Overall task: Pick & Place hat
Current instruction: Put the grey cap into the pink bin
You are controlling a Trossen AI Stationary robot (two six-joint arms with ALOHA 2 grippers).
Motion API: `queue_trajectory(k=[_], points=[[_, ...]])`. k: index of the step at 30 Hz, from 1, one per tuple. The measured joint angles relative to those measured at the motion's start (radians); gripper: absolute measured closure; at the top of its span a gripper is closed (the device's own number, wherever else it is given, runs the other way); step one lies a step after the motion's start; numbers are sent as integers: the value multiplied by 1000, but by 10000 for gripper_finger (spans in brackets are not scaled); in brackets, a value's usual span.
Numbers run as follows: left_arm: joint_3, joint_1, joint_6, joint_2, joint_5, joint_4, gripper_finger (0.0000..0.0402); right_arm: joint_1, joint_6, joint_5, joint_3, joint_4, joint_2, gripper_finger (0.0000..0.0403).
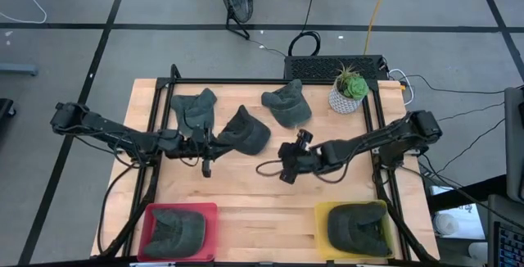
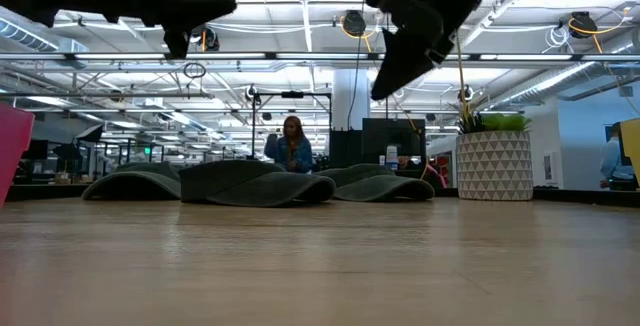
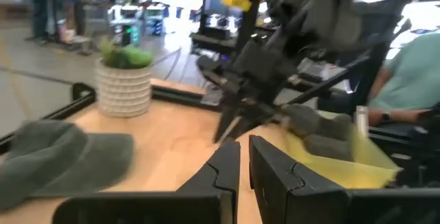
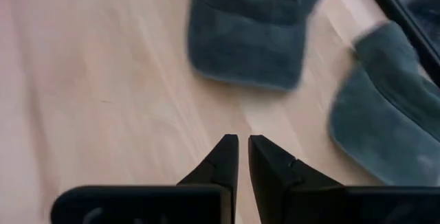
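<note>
Right gripper [image 1: 288, 171] low over table [image 1: 246, 193], empty.

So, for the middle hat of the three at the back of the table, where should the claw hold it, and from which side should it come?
Probably the brim of the middle hat, coming down from above. The hat lies flat on the table, and the thin brim edge toward the open table centre fits between narrow fingers better than the soft crown. The left claw is nearest; the left hat lies close beside it.
</note>
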Motion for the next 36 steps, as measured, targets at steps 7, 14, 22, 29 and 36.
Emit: queue_trajectory(k=[7,14,22,29,36], points=[[165,62,-46,3,-42,-376,364,-51,-183,-125,-128,191,-149,381],[358,149,-28,12,-252,-767,364,-78,-262,-174,-314,320,-339,381],[615,383,-79,28,-132,-1409,364,-102,-311,-174,-430,373,-531,381],[653,612,-20,49,68,-1655,364,-100,-304,-217,-470,411,-583,381],[654,756,108,191,123,-1802,364,-87,-254,-278,-474,416,-575,381]])
